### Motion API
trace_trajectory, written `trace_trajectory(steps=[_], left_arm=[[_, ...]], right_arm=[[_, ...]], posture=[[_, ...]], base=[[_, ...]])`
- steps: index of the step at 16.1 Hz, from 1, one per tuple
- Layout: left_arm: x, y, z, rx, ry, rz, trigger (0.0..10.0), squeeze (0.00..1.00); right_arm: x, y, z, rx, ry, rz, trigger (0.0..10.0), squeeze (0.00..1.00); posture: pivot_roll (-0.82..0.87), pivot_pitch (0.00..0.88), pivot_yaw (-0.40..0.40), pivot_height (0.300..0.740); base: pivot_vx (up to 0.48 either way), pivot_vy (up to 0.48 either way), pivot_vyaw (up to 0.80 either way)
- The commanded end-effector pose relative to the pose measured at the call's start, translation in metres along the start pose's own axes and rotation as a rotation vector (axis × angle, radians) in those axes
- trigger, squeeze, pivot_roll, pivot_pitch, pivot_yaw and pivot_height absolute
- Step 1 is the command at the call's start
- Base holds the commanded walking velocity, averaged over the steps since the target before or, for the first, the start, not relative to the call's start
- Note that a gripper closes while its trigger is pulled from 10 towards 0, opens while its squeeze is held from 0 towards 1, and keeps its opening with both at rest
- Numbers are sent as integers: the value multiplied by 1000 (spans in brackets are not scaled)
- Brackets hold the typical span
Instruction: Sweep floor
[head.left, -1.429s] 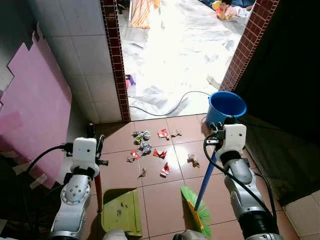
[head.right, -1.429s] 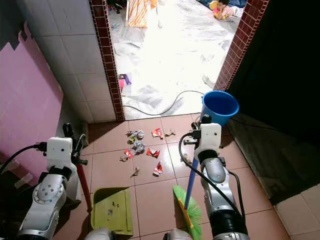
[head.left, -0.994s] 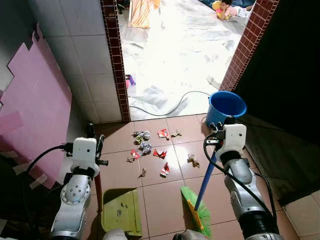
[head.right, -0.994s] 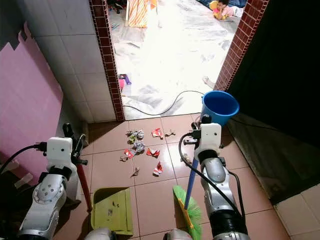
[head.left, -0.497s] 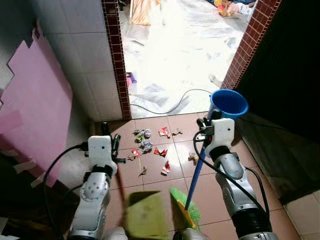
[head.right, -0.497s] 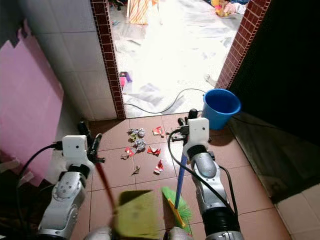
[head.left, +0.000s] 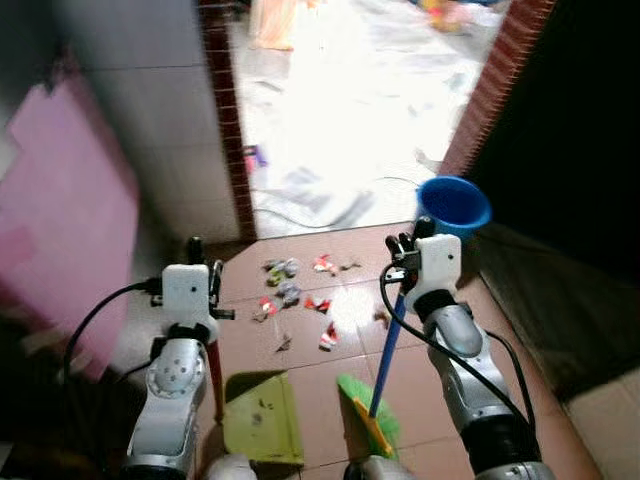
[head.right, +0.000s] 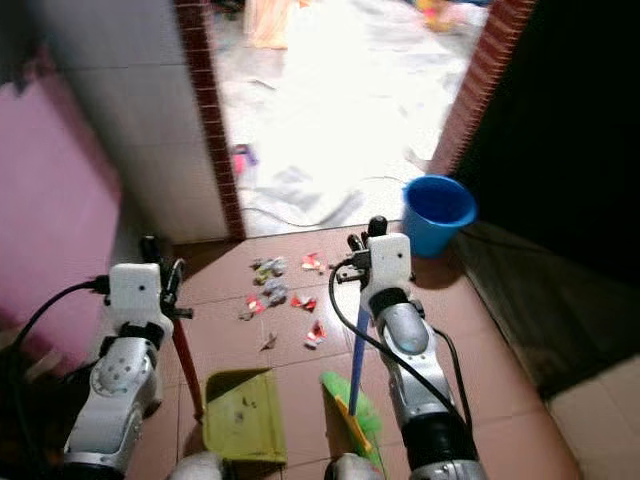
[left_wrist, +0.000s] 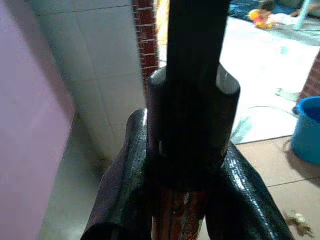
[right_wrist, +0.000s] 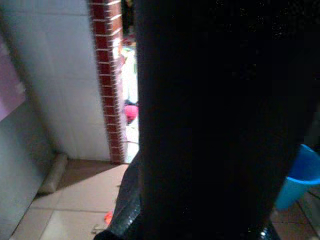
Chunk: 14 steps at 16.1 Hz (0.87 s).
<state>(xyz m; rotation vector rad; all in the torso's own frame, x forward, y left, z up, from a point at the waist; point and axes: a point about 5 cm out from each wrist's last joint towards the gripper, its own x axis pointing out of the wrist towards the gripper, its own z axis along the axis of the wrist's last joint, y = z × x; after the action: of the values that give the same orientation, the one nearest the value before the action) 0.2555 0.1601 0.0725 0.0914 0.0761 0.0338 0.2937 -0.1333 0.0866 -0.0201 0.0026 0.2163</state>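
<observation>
Gripping left: the left gripper (head.left: 203, 268) has its fingers (left_wrist: 125, 170) closed round the dustpan's red handle (head.left: 214, 375), which runs between them in the left wrist view.
Gripping right: the right gripper (head.left: 409, 243) carries the blue broom pole (head.left: 388, 355) under its wrist; whether its fingers are clamped or loose I cannot tell, as the right wrist view is dark with the pole up close.
Dustpan: the green pan (head.left: 260, 417) sits flat on the tiles at 6 o'clock of the litter, mouth toward the broom, well short of the scraps.
Broom: the green head (head.left: 366, 427) rests on the floor at 3 o'clock of the pan, just beside it, pole leaning up toward the right wrist.
Litter: red and silver scraps (head.left: 295, 295) lie scattered on the brown tiles at 12 o'clock of the pan, between both arms.
Bucket: a blue bucket (head.left: 453, 207) stands at 2 o'clock of the litter, near the right gripper.
Cable: a cable (head.left: 320, 214) lies on the bright floor beyond the doorway, at 12 o'clock of the litter.
Risk, broom: the head sits on the near side of the litter, so a stroke begun there would likely push scraps toward the doorway, away from the pan.
Risk, bucket: a wide reach over the pile could knock the pole or wrist against the bucket.
Risk, pan: if it lifts or tilts, scraps may slide under its lip.
Risk, sight: both head views are blurred, so aim could be off.
</observation>
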Motion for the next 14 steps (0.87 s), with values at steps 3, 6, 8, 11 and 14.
trace_trajectory(steps=[3,6,8,11,14], left_arm=[[7,-4,18,0,-76,-11,10000,0],[8,-3,18,0,-76,-10,10000,0],[8,-4,18,1,-69,-13,10000,0],[8,-5,19,12,-79,10,10000,0],[8,3,17,92,-80,72,10000,0]], right_arm=[[12,-2,20,-49,-86,7,10000,0],[18,-1,29,-61,-120,15,10000,0],[20,-1,31,-61,-133,28,10000,0],[17,1,28,-62,-132,37,10000,0],[14,6,24,-73,-123,64,10000,0]], posture=[[10,0,7,740],[10,0,13,740],[10,0,12,740],[9,0,6,740],[8,0,4,740]], base=[[0,-480,0],[0,-480,0],[0,-480,0],[0,-308,0],[0,0,0]])
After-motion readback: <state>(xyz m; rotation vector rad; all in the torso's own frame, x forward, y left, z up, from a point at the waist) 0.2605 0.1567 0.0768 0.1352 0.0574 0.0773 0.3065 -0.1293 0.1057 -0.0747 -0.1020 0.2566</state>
